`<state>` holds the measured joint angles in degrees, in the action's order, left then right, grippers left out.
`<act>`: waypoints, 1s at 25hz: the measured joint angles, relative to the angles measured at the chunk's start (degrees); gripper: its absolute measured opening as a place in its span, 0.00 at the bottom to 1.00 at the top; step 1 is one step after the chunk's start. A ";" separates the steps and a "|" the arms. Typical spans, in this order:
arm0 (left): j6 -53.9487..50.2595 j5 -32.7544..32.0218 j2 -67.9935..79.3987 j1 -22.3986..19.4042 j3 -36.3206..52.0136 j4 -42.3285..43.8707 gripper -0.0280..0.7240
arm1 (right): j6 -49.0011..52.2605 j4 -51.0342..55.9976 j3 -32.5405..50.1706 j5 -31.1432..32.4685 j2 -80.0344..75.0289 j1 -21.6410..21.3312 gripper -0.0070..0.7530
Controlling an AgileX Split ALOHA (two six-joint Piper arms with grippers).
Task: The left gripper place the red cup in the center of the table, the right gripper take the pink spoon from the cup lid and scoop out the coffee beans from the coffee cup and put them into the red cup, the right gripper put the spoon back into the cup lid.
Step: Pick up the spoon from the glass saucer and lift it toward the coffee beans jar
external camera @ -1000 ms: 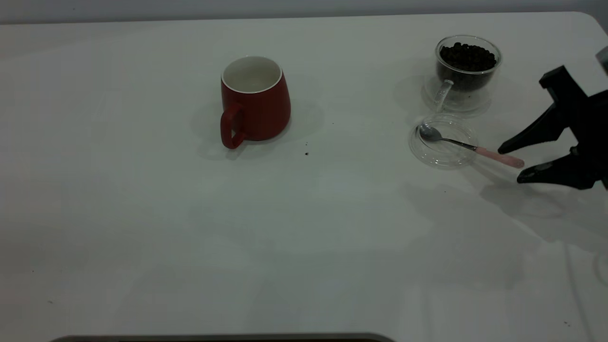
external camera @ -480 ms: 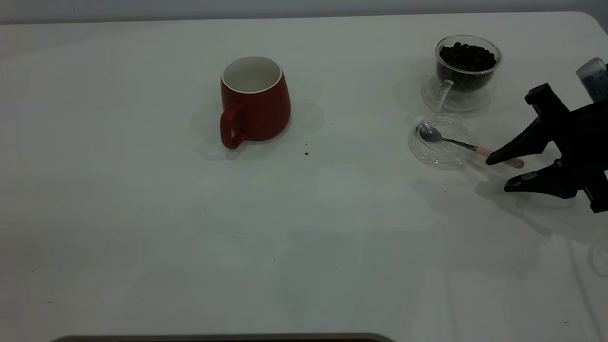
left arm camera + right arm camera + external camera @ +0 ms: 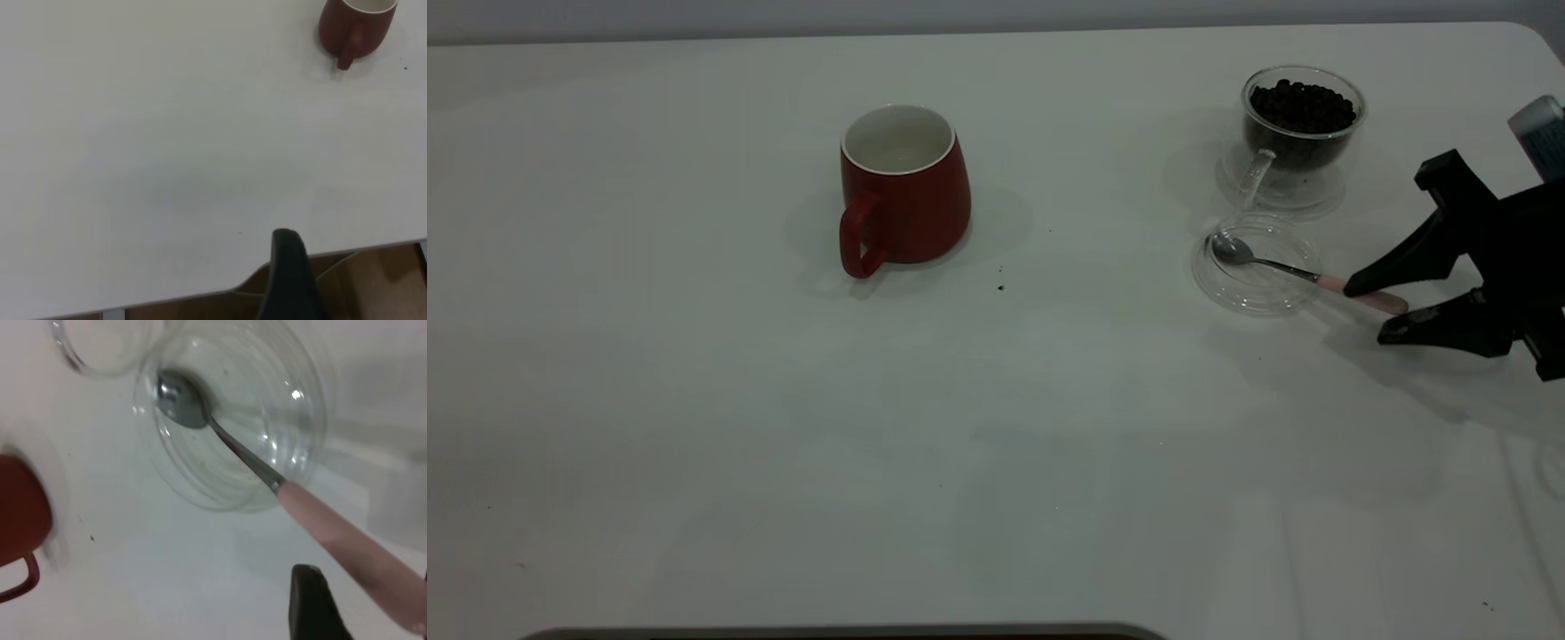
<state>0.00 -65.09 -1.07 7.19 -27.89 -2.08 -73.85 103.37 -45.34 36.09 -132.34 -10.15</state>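
right gripper (image 3: 1369, 310) | fingers wide, straddling pink spoon (image 3: 1303, 275) handle end for pickup | cup lid (image 3: 1256, 263) just ahead

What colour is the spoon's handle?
Pale pink. The pink spoon shows it best in the right wrist view, with a shiny silver bowl.

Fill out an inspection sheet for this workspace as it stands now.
Surface: white table, a few tiny dark specks.
Job's things: red cup upright near centre, looks empty; coffee cup holds coffee beans; pink spoon has its bowl in the cup lid, handle sticking out over the rim.
Clutter: nothing seen.
Grippers: right gripper open, fingers either side of the spoon handle's end; left gripper barely in view at the table edge.
Cables: nothing seen.
Surroundings: grey wall behind; brown floor below the edge.
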 joint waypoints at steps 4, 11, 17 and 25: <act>0.00 0.00 0.00 0.00 0.00 0.00 0.79 | -0.11 0.00 -0.60 0.58 -0.04 -0.04 0.56; 0.00 0.00 0.00 0.00 0.00 0.00 0.79 | -0.27 0.00 -0.60 0.69 -0.04 -0.04 0.55; 0.00 0.00 0.00 0.00 0.00 0.00 0.79 | -2.53 0.00 -1.14 1.38 -0.04 -0.89 0.44; 0.00 0.00 0.00 0.00 0.00 0.00 0.79 | -7.35 0.00 -1.15 7.09 -0.04 -4.76 0.23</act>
<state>0.00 -65.09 -1.07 7.19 -27.89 -2.08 -81.20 103.37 -46.49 43.18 -132.38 -14.90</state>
